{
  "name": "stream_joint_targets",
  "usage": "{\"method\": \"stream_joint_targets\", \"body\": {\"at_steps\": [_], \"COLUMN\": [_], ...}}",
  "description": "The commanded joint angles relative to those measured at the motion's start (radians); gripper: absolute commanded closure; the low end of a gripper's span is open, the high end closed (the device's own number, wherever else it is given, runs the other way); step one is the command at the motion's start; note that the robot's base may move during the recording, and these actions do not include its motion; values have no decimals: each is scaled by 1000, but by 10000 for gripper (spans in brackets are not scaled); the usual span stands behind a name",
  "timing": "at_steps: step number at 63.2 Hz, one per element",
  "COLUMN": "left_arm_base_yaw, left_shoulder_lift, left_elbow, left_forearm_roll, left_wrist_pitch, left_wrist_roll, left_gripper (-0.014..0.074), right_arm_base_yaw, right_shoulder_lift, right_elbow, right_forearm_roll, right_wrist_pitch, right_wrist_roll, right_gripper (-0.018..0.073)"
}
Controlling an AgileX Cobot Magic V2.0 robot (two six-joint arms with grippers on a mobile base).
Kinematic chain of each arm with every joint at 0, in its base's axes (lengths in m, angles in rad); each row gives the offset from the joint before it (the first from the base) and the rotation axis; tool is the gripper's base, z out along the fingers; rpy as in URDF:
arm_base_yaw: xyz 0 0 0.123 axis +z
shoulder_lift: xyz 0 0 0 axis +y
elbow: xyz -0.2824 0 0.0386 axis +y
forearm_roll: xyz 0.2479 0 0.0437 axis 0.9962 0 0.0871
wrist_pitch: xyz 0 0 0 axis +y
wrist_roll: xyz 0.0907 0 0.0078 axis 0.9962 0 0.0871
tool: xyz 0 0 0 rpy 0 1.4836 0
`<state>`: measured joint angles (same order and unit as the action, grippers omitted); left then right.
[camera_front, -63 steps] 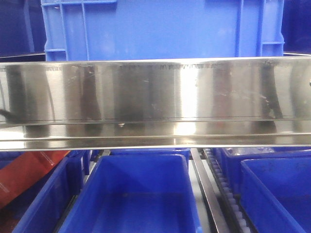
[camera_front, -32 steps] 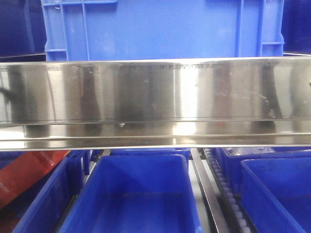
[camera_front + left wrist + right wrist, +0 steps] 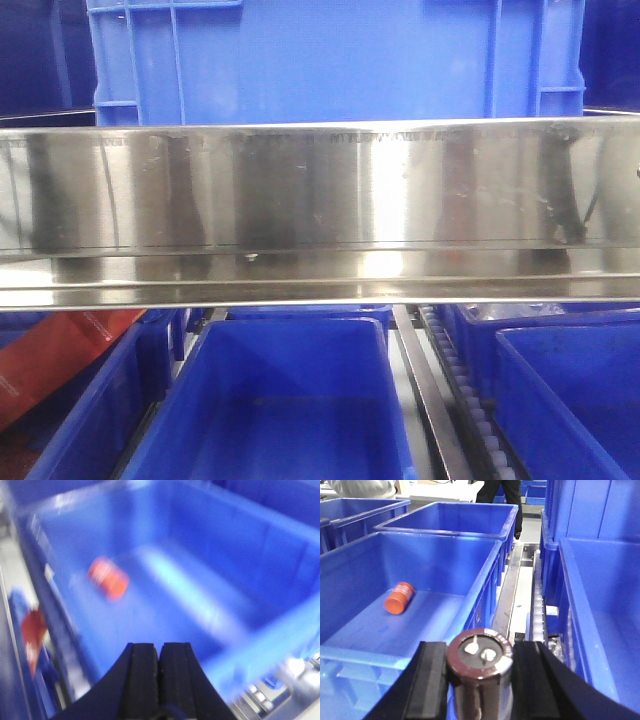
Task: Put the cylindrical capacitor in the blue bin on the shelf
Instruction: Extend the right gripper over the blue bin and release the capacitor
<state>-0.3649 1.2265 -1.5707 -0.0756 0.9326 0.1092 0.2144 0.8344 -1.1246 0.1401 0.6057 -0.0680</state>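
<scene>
The right tool (image 3: 480, 682) is closed tight on the cylindrical capacitor (image 3: 480, 652), with one black finger on each side. The capacitor is dark brown with two small metal tabs. It stands upright at the bottom middle of the right wrist view.

Behind it and to the left is a blue bin (image 3: 480, 575). An orange round part (image 3: 399, 597) lies on its side on the bin floor, at the left of the picture. A roller track (image 3: 537, 615) runs up the picture just right of this bin. Past it, at the right edge, is another bin (image 3: 600, 630).

The left tool (image 3: 160, 675) is at the bottom middle of the left wrist view. Its two black fingers are pressed together with nothing between them. The picture is blurry. It shows a bin with a wide blue floor (image 3: 200, 605), and an orange-red round thing (image 3: 107, 577) lies in it at the upper left.

In the front view, the shelf (image 3: 320, 190) has a shiny rail across the middle. A big blue box (image 3: 330, 60) sits on top. A lower bin (image 3: 290, 400) stands under the rail.
</scene>
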Motion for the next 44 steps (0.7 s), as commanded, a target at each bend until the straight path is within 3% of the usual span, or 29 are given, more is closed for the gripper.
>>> {"method": "stream_joint_targets", "body": {"at_steps": [1,9,18,31,44], "left_arm_base_yaw": [5,5,5,5,5], "left_shoulder_lift": [-105,-245,-375,-476,-495], "left_elbow": [135,309,429,490,504], "left_forearm_roll": [-8,-10,-10,-10,-10], "left_wrist_pitch": [-109,-206,-234,-230,-183], "left_wrist_roll": [-16,-16,-16,-16,-16], "left_gripper": [708,708,708,708,708], "right_arm_base_yaw": [7,27,96,213,265], "right_shoulder_lift": [14,80,202,433,671], "right_elbow": [-36,-140,-309,-538,-676], "right_forearm_roll": [0,3,5,5,5], "right_wrist_pitch": [-44,-24,14,108,182], "right_wrist_roll": [-5,-5,-24,-49,-67], "right_gripper": [713,713,713,713,713]}}
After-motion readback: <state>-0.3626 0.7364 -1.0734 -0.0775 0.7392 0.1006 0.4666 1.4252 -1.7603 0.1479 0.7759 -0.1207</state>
